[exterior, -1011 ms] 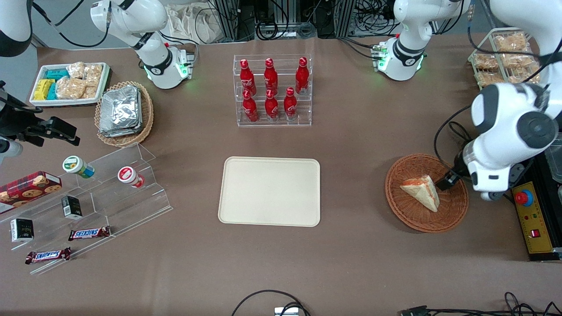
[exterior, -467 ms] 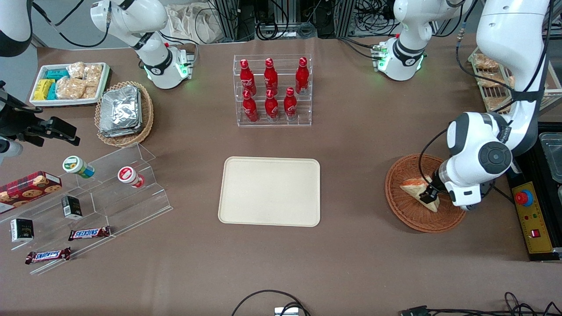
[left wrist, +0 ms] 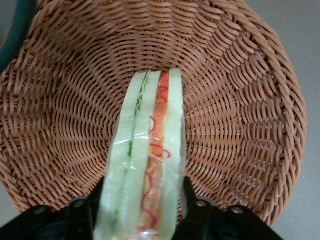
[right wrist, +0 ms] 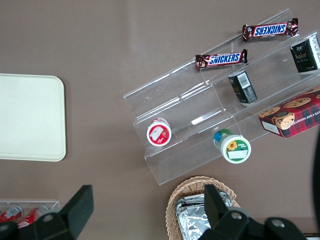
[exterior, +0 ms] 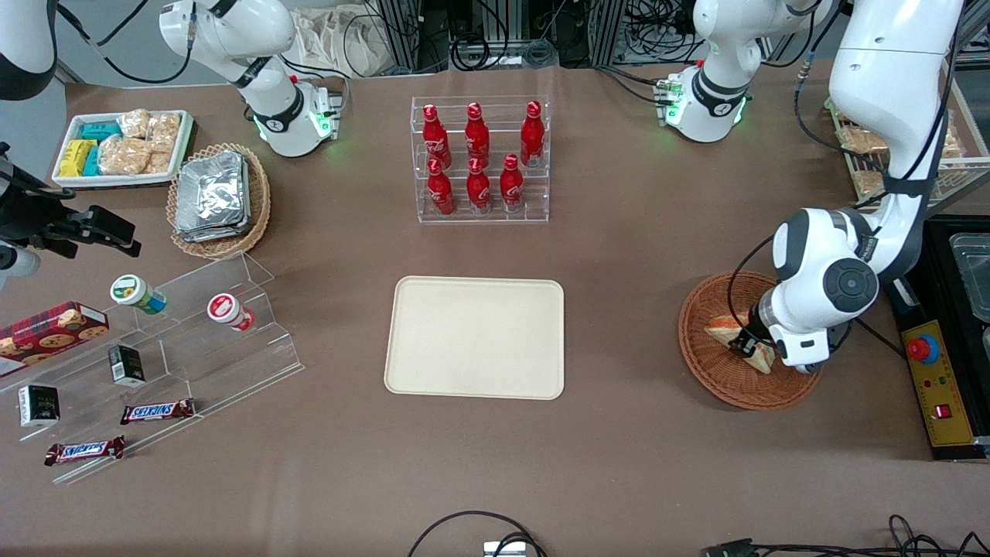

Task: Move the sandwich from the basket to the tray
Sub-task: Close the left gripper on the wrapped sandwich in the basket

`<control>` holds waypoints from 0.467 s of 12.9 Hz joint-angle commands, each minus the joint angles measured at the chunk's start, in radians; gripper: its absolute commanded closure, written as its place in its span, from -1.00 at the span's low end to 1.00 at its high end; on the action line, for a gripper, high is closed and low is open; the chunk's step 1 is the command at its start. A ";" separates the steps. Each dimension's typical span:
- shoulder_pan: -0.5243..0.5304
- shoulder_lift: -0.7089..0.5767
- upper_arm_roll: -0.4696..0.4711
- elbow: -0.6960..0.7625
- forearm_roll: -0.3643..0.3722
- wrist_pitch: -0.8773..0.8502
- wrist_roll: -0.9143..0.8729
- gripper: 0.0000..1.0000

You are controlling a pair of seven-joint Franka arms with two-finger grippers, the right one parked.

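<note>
The sandwich point(exterior: 725, 332), a wrapped wedge of white bread with red and green filling, lies in the reddish-brown wicker basket point(exterior: 719, 391) toward the working arm's end of the table. My left gripper point(exterior: 746, 344) is down in the basket, shut on the sandwich. In the left wrist view the sandwich point(left wrist: 147, 150) runs edge-up between the two black fingers point(left wrist: 187, 195), which press on its two bread faces, with the basket point(left wrist: 240, 100) weave all around. The cream tray point(exterior: 474, 337) lies flat at the table's middle with nothing on it.
A clear rack of red bottles point(exterior: 479, 158) stands farther from the front camera than the tray. A control box with a red button point(exterior: 932, 387) lies beside the basket. An acrylic step shelf point(exterior: 155, 363) with snacks sits toward the parked arm's end.
The left arm came down over the basket. Its gripper went from beside the sandwich to around it, then shifted slightly toward the tray's end. The sandwich stays in the basket.
</note>
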 commanded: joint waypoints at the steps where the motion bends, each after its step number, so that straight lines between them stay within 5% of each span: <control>1: -0.008 -0.018 0.001 -0.003 0.020 0.003 -0.022 1.00; 6: -0.010 -0.184 -0.007 0.107 0.023 -0.352 0.141 1.00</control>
